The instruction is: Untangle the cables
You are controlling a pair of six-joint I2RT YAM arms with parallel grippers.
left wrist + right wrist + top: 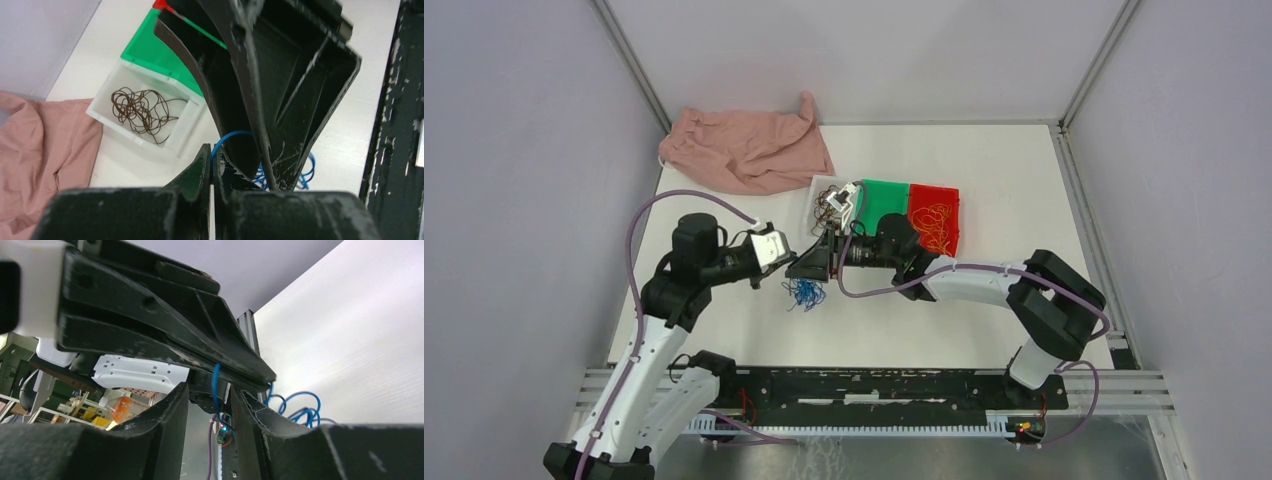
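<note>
Blue cable point(804, 293): thin, springy, snag-prone. Your left tool point(212, 150) clamps one strand; right tool point(209, 390) stands part-open around it. Grab single loops.

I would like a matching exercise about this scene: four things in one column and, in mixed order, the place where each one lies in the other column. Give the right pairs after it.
Things
1. brown cables
2. yellow-orange cables
3. blue cables
4. pink cloth

Places
A. near the middle of the table, between the two arms
B. in the red bin
C. at the far left corner of the table
D. in the white bin

Pairs: 1-D, 2-B, 3-A, 4-C.
</note>
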